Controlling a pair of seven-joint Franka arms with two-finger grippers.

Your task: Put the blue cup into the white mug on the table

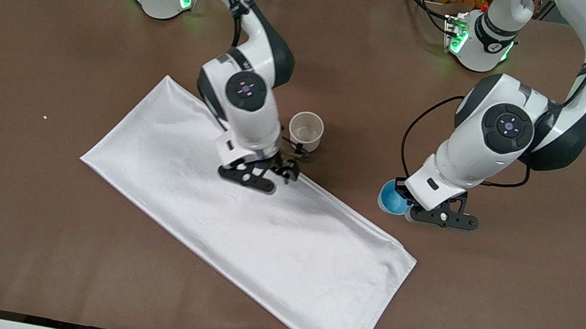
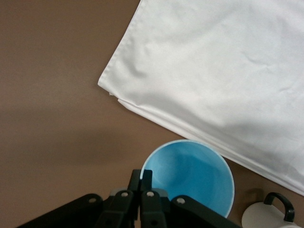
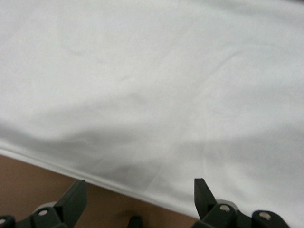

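Left end effector (image 2: 141, 184) is seen in its wrist view clamped on the small bright-blue plastic cup's (image 2: 192, 173) rim. Right end effector (image 3: 137, 192) is spread wide and empty over the white rectangular cloth (image 3: 156, 90); the white ceramic mug (image 1: 306, 129) is seen whole only from the front.

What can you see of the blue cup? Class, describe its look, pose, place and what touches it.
The blue cup is small, round and bright blue, plastic by its look, with no handle and a pale rim. It is upright, mouth up and empty. The left gripper is shut on its rim, one finger inside, one outside. It is over the brown table, beside the white cloth's edge.
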